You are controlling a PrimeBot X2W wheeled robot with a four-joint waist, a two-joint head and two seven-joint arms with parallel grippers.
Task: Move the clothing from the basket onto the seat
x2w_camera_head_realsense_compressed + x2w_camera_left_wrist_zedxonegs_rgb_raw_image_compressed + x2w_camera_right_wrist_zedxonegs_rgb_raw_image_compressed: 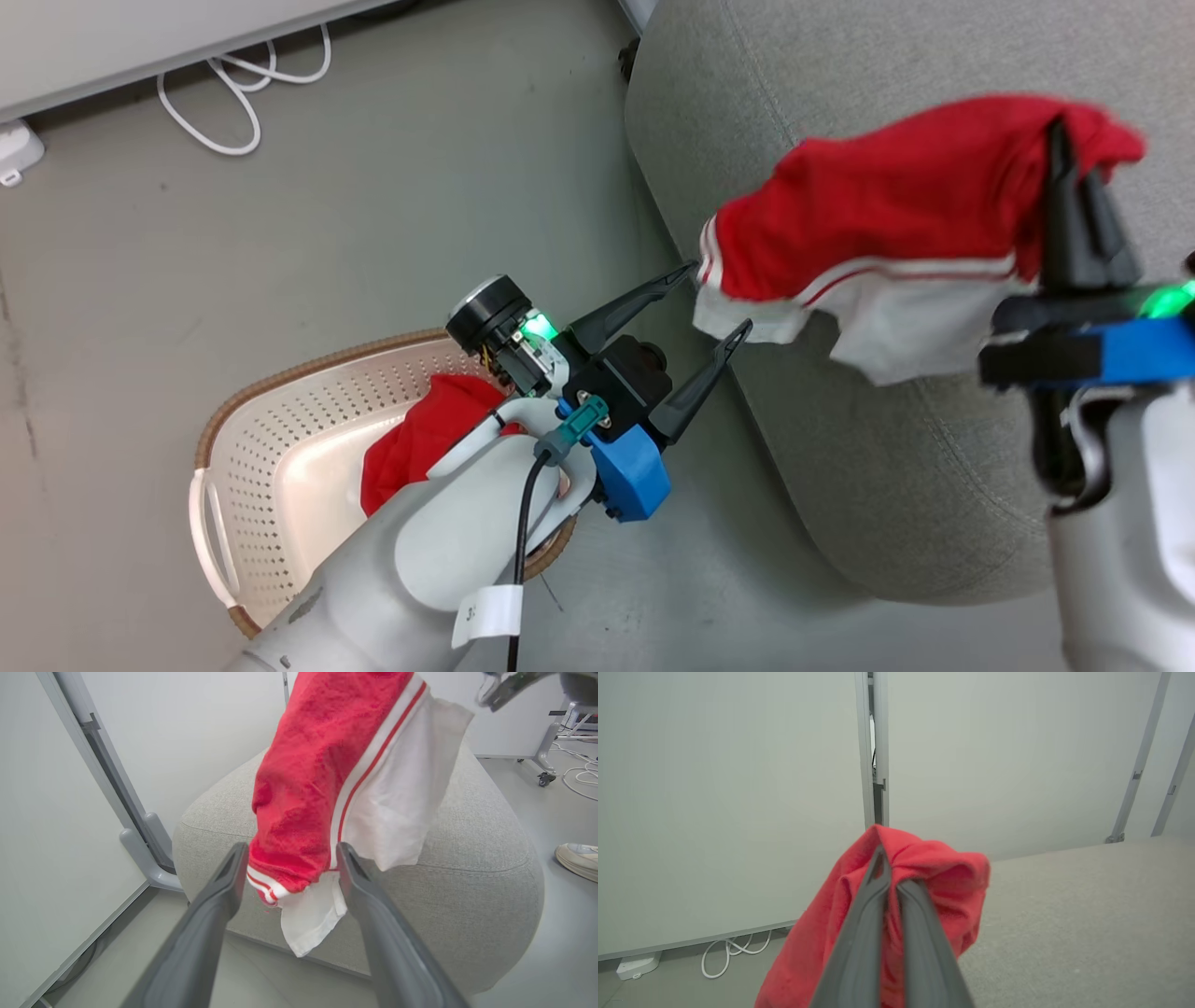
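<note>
Right gripper (1060,140) pinches garment (896,196) upper right, over seat (934,448), left gripper (719,296) spread centre, perhaps touching hem, second garment (420,439) in basket (308,359).

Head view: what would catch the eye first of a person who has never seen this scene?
First comes the red garment with white trim, held up above the grey sofa on the right by the shut right gripper. Its hanging end sits between the open fingers of the left gripper, in the middle. At lower left, a second red garment lies in the cream basket on the floor.
</note>
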